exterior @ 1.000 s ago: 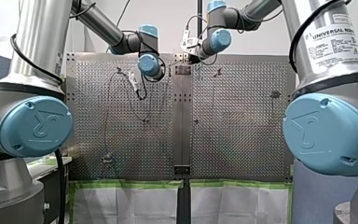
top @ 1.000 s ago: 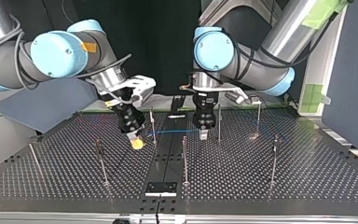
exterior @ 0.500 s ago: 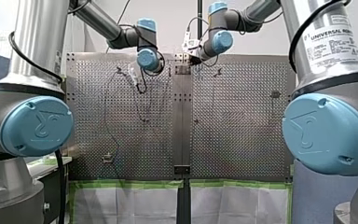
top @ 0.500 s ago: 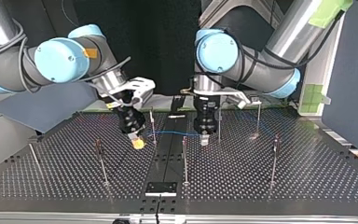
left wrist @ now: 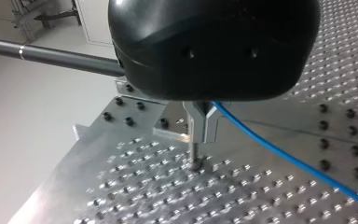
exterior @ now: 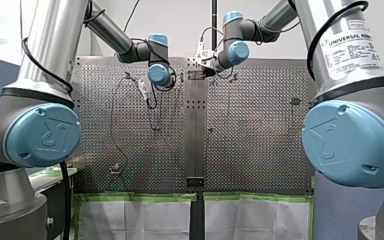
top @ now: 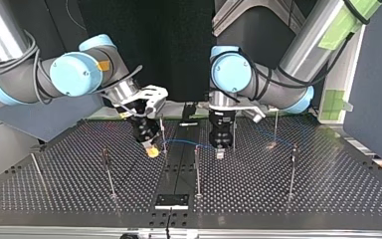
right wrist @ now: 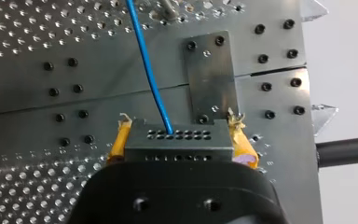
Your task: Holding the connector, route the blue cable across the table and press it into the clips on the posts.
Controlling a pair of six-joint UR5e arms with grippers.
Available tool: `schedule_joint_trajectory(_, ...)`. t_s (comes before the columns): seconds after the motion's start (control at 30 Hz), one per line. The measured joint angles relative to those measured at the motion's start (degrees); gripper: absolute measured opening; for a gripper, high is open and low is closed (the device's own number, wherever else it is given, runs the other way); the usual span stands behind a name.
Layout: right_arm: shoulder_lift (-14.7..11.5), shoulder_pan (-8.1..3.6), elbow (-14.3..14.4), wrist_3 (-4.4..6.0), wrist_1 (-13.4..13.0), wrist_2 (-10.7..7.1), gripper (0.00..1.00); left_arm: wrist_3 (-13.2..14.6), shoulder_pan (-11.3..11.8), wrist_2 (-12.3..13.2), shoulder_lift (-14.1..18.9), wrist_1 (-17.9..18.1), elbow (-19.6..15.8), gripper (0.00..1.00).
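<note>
Top view, read from its left. My right gripper (top: pixel 152 151) tipped down close over the table (top: pixel 328 194), roughly 10 o'clock from the table's middle. Yellow pads (right wrist: pixel 121 137) drawn narrow, clamped on the two ends of a grey connector (right wrist: pixel 176 140). Thin post (top: pixel 162 132) just beside, at the gripper's 1 o'clock.

Blue cable (top: pixel 184 143) leaving the connector's face, strung above the table toward 3 o'clock, past that post, into my left gripper (top: pixel 220 151). Left gripper pointing straight down, at 3 o'clock of a middle post's (top: pixel 197 167) top. Metal fingers (left wrist: pixel 196 123) pressed together around the cable, seen in the left wrist view coming out at their side and sloping off over the perforations.

Fainter stretch of cable carrying on toward 3 o'clock, near the right-hand posts (top: pixel 276 127). Seated in a clip or not: cannot tell.
</note>
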Motion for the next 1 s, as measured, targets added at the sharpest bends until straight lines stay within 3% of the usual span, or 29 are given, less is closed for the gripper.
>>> schedule_joint_trajectory(0.27,1.5,-0.03,-1.7,0.11,-0.4,-1.02,0.00,0.0,1.4,2.6,-0.4,0.0,1.5,0.01)
schedule_joint_trajectory(0.5,3.2,-0.16,-4.1,0.77,-0.4,-1.08,0.00,0.0,2.3,3.8,-2.6,-0.5,2.9,0.01)
schedule_joint_trajectory(1.0,5.3,-3.51,-5.2,0.99,-0.9,-1.08,0.00,-0.3,4.2,5.1,-6.3,-1.4,8.7,0.01)
